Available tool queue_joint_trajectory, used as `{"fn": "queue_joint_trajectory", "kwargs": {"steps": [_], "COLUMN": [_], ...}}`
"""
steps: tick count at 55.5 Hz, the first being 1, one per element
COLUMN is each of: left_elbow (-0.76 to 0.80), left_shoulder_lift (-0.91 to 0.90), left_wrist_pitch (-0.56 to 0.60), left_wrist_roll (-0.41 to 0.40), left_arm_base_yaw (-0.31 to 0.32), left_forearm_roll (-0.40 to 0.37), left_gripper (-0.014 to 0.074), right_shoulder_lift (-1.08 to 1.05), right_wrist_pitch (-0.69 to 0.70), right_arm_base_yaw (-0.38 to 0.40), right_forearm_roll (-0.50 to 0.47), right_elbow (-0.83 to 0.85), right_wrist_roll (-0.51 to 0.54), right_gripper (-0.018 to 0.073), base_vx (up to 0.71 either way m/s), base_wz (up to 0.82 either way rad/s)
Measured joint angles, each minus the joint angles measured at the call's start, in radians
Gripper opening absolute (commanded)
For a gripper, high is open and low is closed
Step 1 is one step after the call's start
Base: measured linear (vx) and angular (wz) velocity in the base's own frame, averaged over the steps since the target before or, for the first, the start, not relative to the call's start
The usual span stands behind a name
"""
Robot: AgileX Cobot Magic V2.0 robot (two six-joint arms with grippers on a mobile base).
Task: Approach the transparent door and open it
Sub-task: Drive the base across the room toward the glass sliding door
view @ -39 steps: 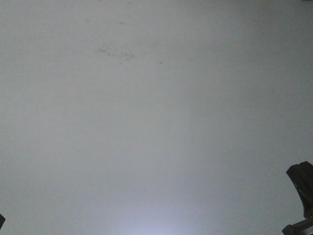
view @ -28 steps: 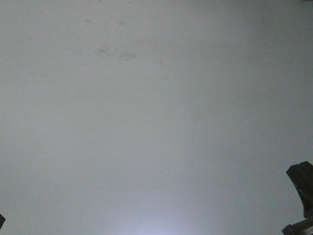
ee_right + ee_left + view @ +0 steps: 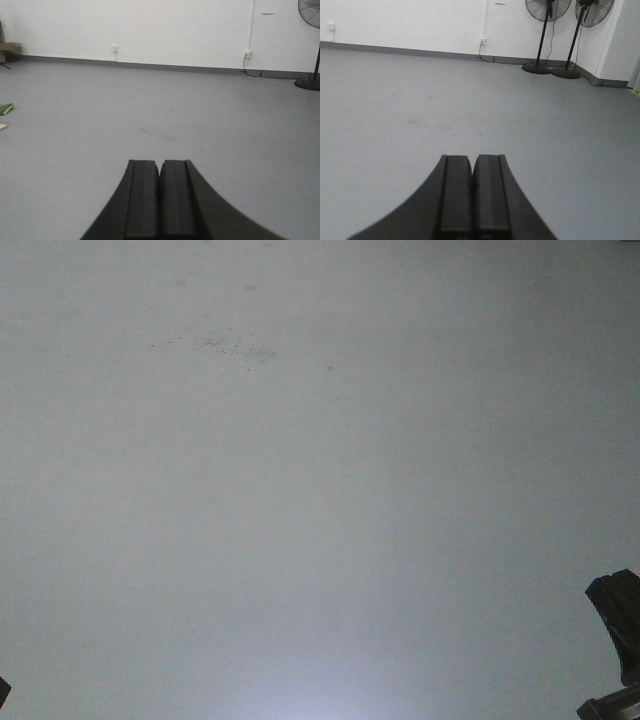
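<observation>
- Two pedestal fans [image 3: 547, 7] side by side at far wall [image 3: 420, 22].
- Left claw [image 3: 472, 165] and right claw [image 3: 160, 167]: both pressed closed, empty.
- One speckled floor patch [image 3: 427, 122] ahead; transparent door in no view.

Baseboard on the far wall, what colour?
Grey baseboard, clearest in the right wrist view.

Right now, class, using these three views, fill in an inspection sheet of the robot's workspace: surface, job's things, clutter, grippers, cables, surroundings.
Surface: bare grey floor with a patch of dark specks.
Job's things: transparent door, nothing seen in any view.
Clutter: green flat item on the floor at the left edge of the right wrist view.
Grippers: left gripper shut, empty; right gripper shut, empty.
Cables: a cable drops from a wall socket.
Surroundings: white wall; two pedestal fans beside it.
</observation>
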State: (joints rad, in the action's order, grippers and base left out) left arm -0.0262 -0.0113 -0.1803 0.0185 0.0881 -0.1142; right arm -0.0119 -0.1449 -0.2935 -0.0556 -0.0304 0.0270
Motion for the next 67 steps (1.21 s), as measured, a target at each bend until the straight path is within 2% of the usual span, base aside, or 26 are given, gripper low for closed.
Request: {"fn": "queue_joint_trajectory", "kwargs": {"steps": [31, 50, 67], "left_elbow": [0.0, 0.0, 0.0], "left_shoulder_lift": [0.0, 0.0, 0.0], "left_wrist_pitch": [0.0, 0.0, 0.0], "left_wrist_roll": [0.0, 0.0, 0.0], "left_arm_base_yaw": [0.0, 0.0, 0.0], "left_forearm_roll": [0.0, 0.0, 0.0], "left_gripper": [0.0, 0.0, 0.0], "right_shoulder_lift": [0.0, 0.0, 0.0], "right_wrist_pitch": [0.0, 0.0, 0.0], "right_arm_base_yaw": [0.0, 0.0, 0.0], "right_forearm_roll": [0.0, 0.0, 0.0], "right_elbow": [0.0, 0.0, 0.0], "right_wrist_roll": [0.0, 0.0, 0.0], "right_gripper": [-0.0001, -0.0001, -0.0001], "base_vx": [0.08, 0.28, 0.37], "base_wz": [0.03, 0.07, 0.33]}}
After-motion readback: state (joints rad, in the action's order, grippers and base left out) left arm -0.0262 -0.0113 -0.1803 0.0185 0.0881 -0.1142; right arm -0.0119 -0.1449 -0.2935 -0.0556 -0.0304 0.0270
